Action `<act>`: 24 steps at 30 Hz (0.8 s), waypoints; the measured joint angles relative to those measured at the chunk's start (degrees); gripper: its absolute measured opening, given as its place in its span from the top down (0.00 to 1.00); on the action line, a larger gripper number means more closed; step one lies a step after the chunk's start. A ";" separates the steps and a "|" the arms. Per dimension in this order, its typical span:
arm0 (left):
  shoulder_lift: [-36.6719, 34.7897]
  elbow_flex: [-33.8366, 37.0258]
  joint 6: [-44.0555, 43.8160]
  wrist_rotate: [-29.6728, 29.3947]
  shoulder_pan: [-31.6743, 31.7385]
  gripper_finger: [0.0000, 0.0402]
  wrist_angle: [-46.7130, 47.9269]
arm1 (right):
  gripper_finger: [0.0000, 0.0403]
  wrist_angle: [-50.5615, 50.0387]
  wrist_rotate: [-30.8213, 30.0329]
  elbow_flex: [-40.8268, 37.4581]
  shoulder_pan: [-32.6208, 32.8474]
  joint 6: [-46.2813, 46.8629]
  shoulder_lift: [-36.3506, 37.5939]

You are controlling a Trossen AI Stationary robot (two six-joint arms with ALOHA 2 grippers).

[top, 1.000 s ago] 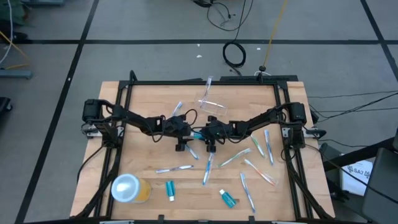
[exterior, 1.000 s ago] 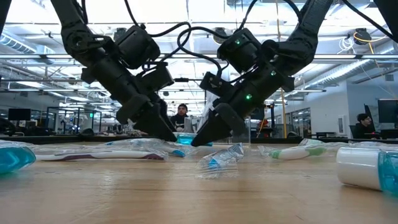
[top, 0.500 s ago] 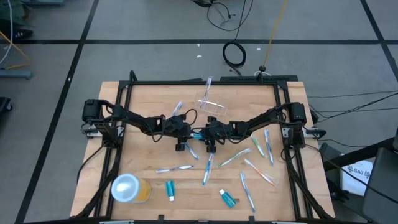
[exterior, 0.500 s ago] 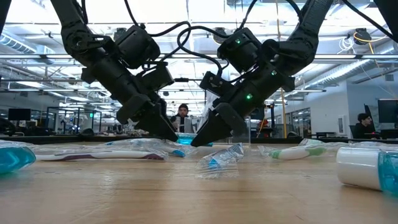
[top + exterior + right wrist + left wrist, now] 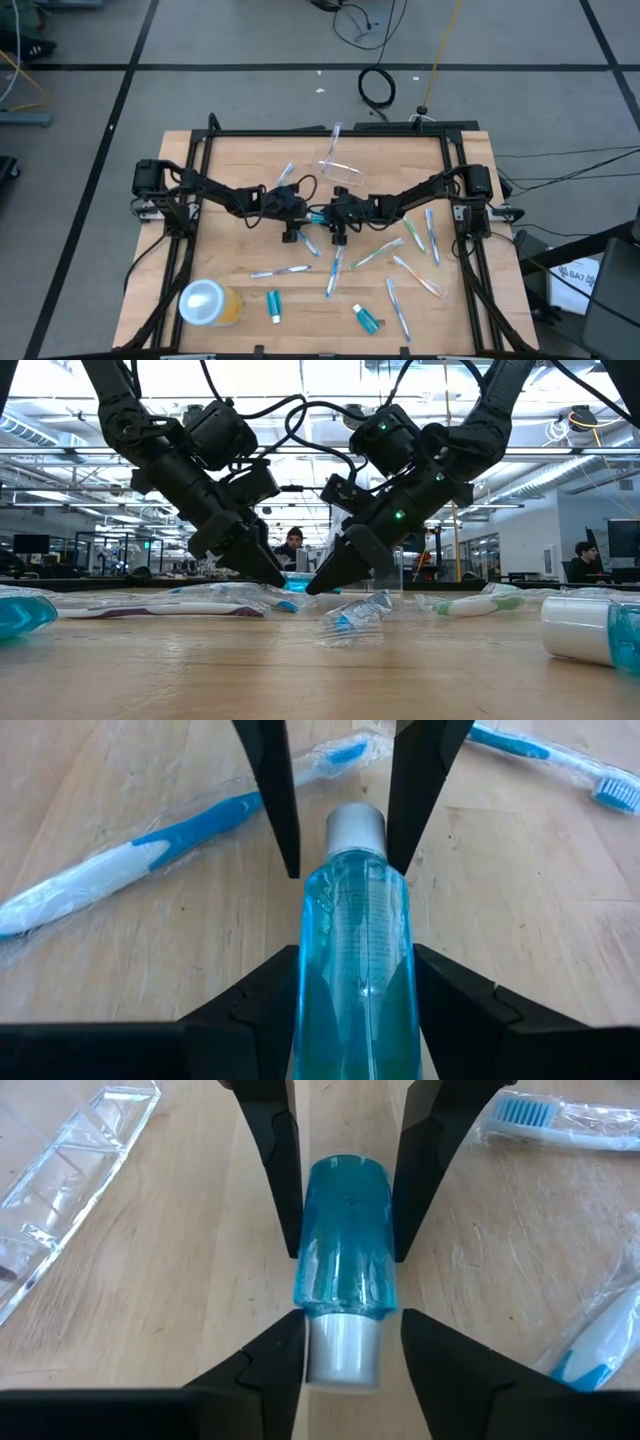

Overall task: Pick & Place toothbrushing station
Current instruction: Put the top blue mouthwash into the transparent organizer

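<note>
Jaws of both grippers, left and right, are around one teal tube, lying flat on the worktop lengthwise between them, its body clamped in the right jaws, its white cap within the open left jaws.

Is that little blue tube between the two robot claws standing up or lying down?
Lying down. The teal tube rests lengthwise on the table, white cap still on.

Wooden table: scattered toothbrushes, teal tubes, orange-yellow cup.
</note>
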State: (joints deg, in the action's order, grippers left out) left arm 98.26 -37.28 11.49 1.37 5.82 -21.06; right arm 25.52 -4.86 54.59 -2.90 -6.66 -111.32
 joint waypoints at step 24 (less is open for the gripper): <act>0.00 0.04 0.52 -0.53 -0.02 0.74 0.20 | 0.58 -0.21 0.45 0.04 0.01 -0.17 0.06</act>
State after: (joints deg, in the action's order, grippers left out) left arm 98.26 -37.23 12.01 0.84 5.80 -20.85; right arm 25.31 -4.42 54.63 -2.88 -6.82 -111.26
